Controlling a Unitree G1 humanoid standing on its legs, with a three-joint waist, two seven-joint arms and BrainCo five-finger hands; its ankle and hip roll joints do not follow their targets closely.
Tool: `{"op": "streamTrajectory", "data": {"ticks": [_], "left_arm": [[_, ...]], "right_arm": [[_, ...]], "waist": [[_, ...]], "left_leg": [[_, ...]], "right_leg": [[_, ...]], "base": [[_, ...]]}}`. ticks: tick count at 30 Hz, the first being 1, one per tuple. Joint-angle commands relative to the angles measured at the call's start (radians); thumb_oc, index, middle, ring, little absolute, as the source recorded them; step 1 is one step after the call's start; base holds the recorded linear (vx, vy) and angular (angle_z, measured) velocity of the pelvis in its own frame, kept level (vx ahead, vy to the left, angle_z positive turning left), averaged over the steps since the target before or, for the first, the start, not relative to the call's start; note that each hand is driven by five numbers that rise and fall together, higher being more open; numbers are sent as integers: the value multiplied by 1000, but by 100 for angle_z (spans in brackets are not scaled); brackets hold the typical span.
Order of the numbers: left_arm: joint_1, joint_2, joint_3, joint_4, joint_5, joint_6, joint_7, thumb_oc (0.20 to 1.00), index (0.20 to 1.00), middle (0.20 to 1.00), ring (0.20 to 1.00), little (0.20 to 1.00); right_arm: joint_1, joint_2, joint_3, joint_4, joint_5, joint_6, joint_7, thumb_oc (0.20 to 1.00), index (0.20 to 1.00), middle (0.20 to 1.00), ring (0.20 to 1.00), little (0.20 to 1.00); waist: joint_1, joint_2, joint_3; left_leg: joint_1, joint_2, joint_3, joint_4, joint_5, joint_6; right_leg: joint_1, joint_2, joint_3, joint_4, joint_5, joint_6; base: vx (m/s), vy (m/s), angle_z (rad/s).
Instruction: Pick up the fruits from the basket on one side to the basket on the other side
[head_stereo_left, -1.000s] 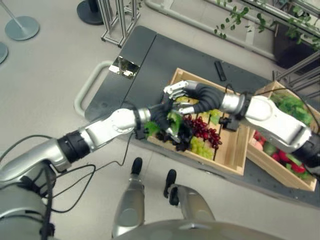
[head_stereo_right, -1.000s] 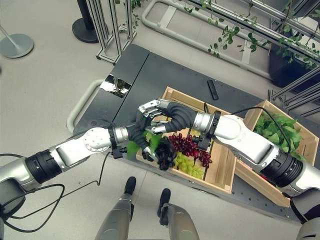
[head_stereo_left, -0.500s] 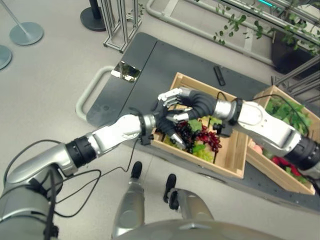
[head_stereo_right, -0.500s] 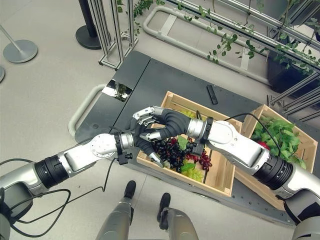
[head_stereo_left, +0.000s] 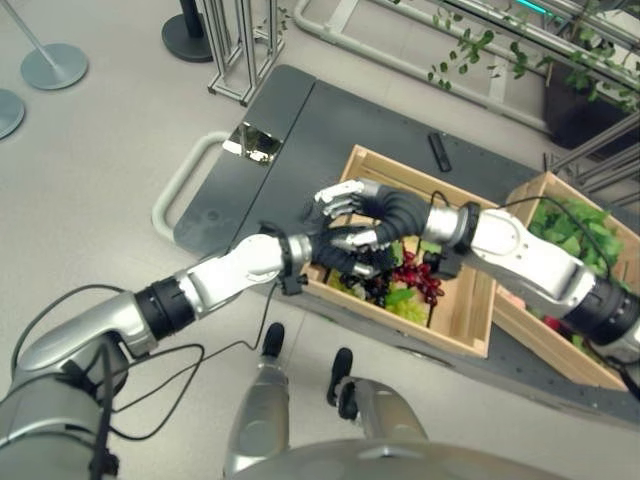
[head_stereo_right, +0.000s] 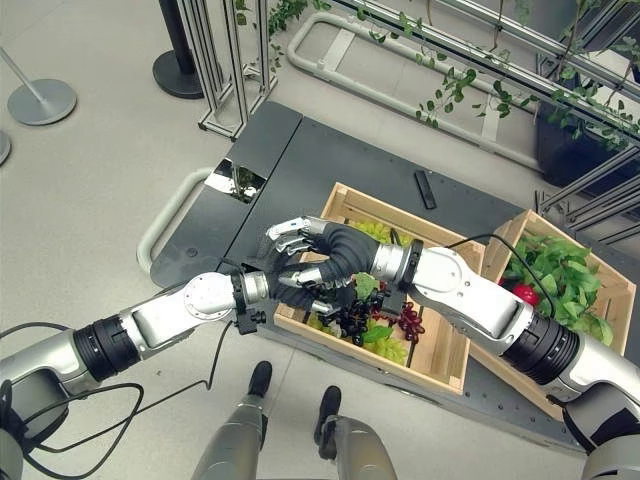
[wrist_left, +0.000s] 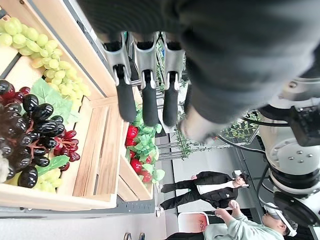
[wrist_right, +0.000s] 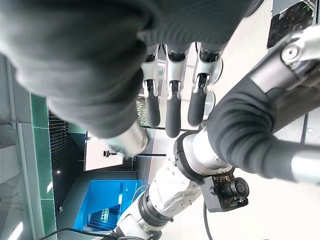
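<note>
1. Hands meet over the near-left corner of a wooden crate (head_stereo_right: 440, 372) that sits on a dark grey platform (head_stereo_right: 320, 150).
2. The left hand (head_stereo_right: 283, 284) reaches in from the lower left. In its wrist view its fingers (wrist_left: 144, 97) are straight and side by side, curled round nothing, and hang above the fruit.
3. The right hand (head_stereo_right: 318, 250) comes across from the right and sits just above the left one. Its fingers (wrist_right: 172, 107) are also straight and relaxed, holding nothing, and point out over the crate's left edge toward the bare platform.
4. A dark grape bunch (wrist_left: 25, 135) lies in the crate below the left hand, with leaves (wrist_left: 47, 97) against it. A red grape bunch (head_stereo_right: 408, 322) lies just beside it, and green grapes (wrist_left: 42, 50) lie along the far wall and near the front wall.
5. A second wooden crate (head_stereo_right: 605, 285) stands just to the right of the first, their walls almost touching. It holds green leaves and red fruit (wrist_left: 134, 137).
6. The platform stays open to the left of and behind the first crate, apart from a small black bar (head_stereo_right: 426, 189) lying behind it.
7. Metal stands (head_stereo_right: 225, 70) rise from the floor beyond the platform's far-left corner.
</note>
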Motion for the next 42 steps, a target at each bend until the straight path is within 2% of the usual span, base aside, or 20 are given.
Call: {"op": "streamTrajectory", "data": {"ticks": [1,6,9,10,11,14,18,20,21,22,25,27,32,35,36,39,42], "left_arm": [[19,19,75,39,22,-36,5,1000,1000,1000,1000,1000],[112,81,138,57,57,-36,1,1000,1000,1000,1000,1000],[268,127,261,97,78,-41,5,1000,1000,1000,1000,1000],[272,127,264,95,78,-41,5,1000,1000,1000,1000,1000],[342,139,324,117,86,-44,8,1000,1000,1000,1000,1000],[402,140,377,132,97,-49,14,1000,1000,1000,1000,1000],[562,131,529,163,77,-64,20,1000,1000,1000,1000,1000],[629,124,602,182,72,-75,27,1000,1000,1000,1000,1000],[633,125,605,181,72,-75,27,1000,1000,1000,1000,1000],[683,110,677,215,73,-86,32,1000,1000,1000,1000,1000],[739,87,760,234,104,-103,43,1000,1000,1000,1000,1000],[756,85,777,234,113,-108,43,1000,1000,1000,1000,1000],[765,82,786,259,254,-126,88,1000,1000,1000,1000,1000],[758,47,774,321,303,-118,118,1000,1000,1000,1000,1000],[743,47,739,379,396,-117,135,1000,1000,1000,1000,1000],[733,30,718,446,448,-108,141,1000,1000,1000,1000,1000],[703,-27,695,600,542,-84,196,1000,1000,1000,1000,1000]], "right_arm": [[29,30,-111,-1,-37,-51,-51,1000,1000,1000,1000,1000],[86,27,-171,20,-74,-55,-64,1000,1000,1000,1000,1000],[169,15,-237,24,-73,-58,-55,1000,1000,1000,1000,1000],[170,15,-236,23,-73,-57,-55,1000,1000,1000,1000,1000],[224,12,-276,28,-75,-63,-51,1000,1000,1000,1000,1000],[275,17,-310,31,-75,-67,-46,1000,1000,1000,1000,1000],[436,64,-437,70,-68,-88,-43,1000,1000,1000,1000,1000],[501,92,-482,101,-74,-94,-41,1000,1000,1000,1000,1000],[502,92,-481,100,-74,-94,-41,1000,1000,1000,1000,1000],[551,109,-524,129,-87,-93,-37,1000,1000,1000,1000,1000],[598,120,-576,150,-111,-94,-29,1000,1000,1000,1000,1000],[604,122,-584,157,-112,-93,-23,1000,1000,1000,1000,1000],[567,95,-583,179,-181,-83,-39,1000,1000,1000,1000,1000],[503,60,-554,188,-225,-74,-58,1000,1000,1000,1000,1000],[427,32,-505,226,-226,-61,-65,1000,1000,1000,1000,1000],[354,-1,-461,234,-253,-57,-72,1000,1000,1000,1000,1000],[167,-29,-334,309,-342,-38,-114,1000,1000,1000,1000,1000]], "waist": [[9,-23,-8],[14,-17,-1],[22,-12,7],[20,-12,5],[24,-10,8],[25,-8,5],[23,-4,-9],[23,-1,-16],[22,-1,-17],[22,2,-25],[21,5,-32],[20,6,-34],[19,9,-32],[22,5,-21],[29,-1,-8],[34,-5,9],[44,-15,43]], "left_leg": [[3,-22,39,42,-66,41],[0,-22,41,44,-66,42],[1,-24,43,44,-66,43],[1,-24,43,44,-66,43],[0,-26,44,46,-66,43],[-1,-26,44,46,-68,43],[6,-27,42,43,-70,44],[11,-27,42,39,-70,44],[12,-27,42,38,-70,44],[18,-27,43,36,-71,43],[26,-27,44,32,-71,43],[29,-27,45,31,-71,43],[34,-28,52,30,-71,44],[23,-28,54,36,-68,45],[13,-28,55,41,-67,44],[6,-26,57,53,-74,43],[-22,-25,62,66,-67,42]], "right_leg": [[-10,-48,14,-42,142,87],[-12,-48,13,-40,141,87],[-14,-50,13,-41,141,87],[-14,-50,13,-41,141,87],[-14,-51,13,-41,141,88],[-13,-53,11,-40,140,88],[-8,-54,13,-43,141,90],[-4,-54,14,-45,141,91],[-4,-54,14,-45,141,91],[2,-55,13,-49,141,91],[7,-56,12,-49,139,90],[10,-57,11,-48,138,90],[7,-57,14,-47,140,90],[0,-56,15,-49,142,88],[-8,-51,16,-50,143,87],[-14,-49,19,-46,138,84],[-35,-42,22,-48,147,79]], "base": [[0,0,0],[0,0,0],[0,0,0],[0,0,0],[0,0,0],[0,0,0],[0,0,0],[0,0,0],[20,-1,-3],[0,0,0],[0,0,0],[0,0,0],[0,0,0],[-20,-5,-4],[-30,-11,-5],[-29,-7,-6],[-41,-1,-4]]}}
